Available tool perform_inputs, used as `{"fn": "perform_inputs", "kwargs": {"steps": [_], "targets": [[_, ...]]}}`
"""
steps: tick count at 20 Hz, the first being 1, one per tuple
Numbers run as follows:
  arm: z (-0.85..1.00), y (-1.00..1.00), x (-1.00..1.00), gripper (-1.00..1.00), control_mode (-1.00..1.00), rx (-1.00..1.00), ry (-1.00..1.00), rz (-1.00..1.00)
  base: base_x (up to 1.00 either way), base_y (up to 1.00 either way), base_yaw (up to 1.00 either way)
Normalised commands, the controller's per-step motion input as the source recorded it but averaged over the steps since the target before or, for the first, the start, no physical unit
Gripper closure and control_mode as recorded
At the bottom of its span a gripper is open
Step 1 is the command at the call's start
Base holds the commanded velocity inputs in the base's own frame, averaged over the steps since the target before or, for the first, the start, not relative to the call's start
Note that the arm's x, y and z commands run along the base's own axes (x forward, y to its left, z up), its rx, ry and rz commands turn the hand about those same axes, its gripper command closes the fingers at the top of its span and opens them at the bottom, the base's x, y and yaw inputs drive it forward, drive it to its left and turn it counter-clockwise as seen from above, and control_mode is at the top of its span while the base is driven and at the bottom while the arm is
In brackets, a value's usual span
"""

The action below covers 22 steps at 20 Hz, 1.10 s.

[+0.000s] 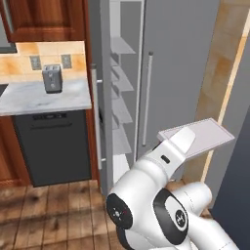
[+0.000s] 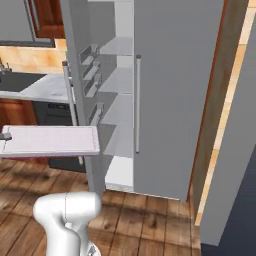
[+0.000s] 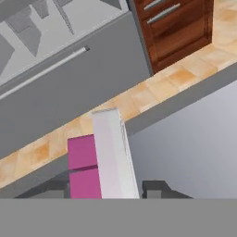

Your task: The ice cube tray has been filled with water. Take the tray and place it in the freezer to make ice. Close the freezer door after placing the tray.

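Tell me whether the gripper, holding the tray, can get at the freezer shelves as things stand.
Probably yes. The freezer door stands open, the freezer shelves are exposed, and nothing lies between them and the ice cube tray held by the gripper, which is off to the right.

pale pink ice cube tray (image 2: 50, 140), grey freezer door (image 2: 80, 75)

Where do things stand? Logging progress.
Tool shut on pale pinkish-white flat ice cube tray. Tall grey freezer door open. Nothing blocking the pale shelves.
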Motion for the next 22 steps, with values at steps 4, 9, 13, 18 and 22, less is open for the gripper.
{"fn": "perform_inputs", "kwargs": {"steps": [4, 9, 13, 18, 22], "targets": [[0.00, 0.00, 0.00, 1.00, 1.00, 0.00, 0.00, 0.00, 0.31, -0.37, 0.24], [0.00, 0.00, 0.00, 1.00, 1.00, 0.00, 0.00, 0.00, 0.39, -0.32, 0.33], [0.00, 0.00, 0.00, 1.00, 1.00, 0.00, 0.00, 0.00, 0.36, -0.45, 0.35], [0.00, 0.00, 0.00, 1.00, 1.00, 0.00, 0.00, 0.00, 0.31, -0.59, 0.35], [0.00, 0.00, 0.00, 1.00, 1.00, 0.00, 0.00, 0.00, 0.28, -0.64, 0.32]]}}
